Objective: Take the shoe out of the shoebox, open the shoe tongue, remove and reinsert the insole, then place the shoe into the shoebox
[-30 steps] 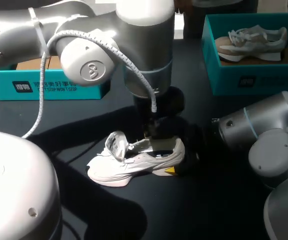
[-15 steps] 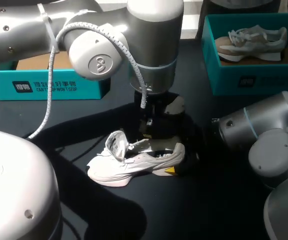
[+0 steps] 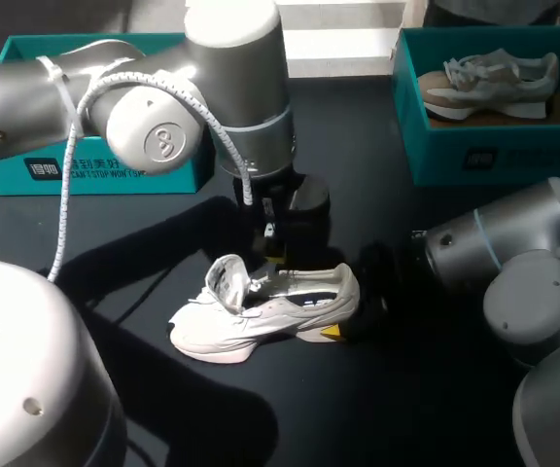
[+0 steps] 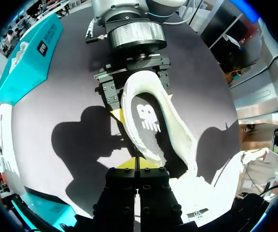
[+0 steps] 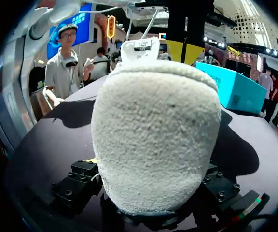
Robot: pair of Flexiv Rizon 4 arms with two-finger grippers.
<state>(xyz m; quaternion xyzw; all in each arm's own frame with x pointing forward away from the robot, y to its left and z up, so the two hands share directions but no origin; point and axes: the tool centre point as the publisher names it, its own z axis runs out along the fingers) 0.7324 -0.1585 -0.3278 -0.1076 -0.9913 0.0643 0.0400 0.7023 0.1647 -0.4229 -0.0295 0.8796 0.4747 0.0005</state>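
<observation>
A white shoe (image 3: 261, 311) lies on its sole on the black table, its tongue (image 3: 227, 282) lifted and the insole (image 4: 148, 121) lying inside it. From the right, my right gripper (image 3: 351, 302) takes the heel (image 5: 153, 135) between its wide-set fingers, one on each side. Just above the shoe's opening hangs my left gripper (image 4: 138, 163), its yellow tips pressed together with nothing between them. In the head view the left gripper (image 3: 270, 243) is just behind the shoe's middle.
A teal shoebox (image 3: 95, 170) stands at the back left, partly behind my left arm. A second teal box (image 3: 474, 156) at the back right holds a beige and white shoe (image 3: 494, 83). The shoe on the table has bare black tabletop in front of it.
My left arm has swung left and lowered its gripper toward the shoe's opening. The shoe and the right gripper have stayed put.
</observation>
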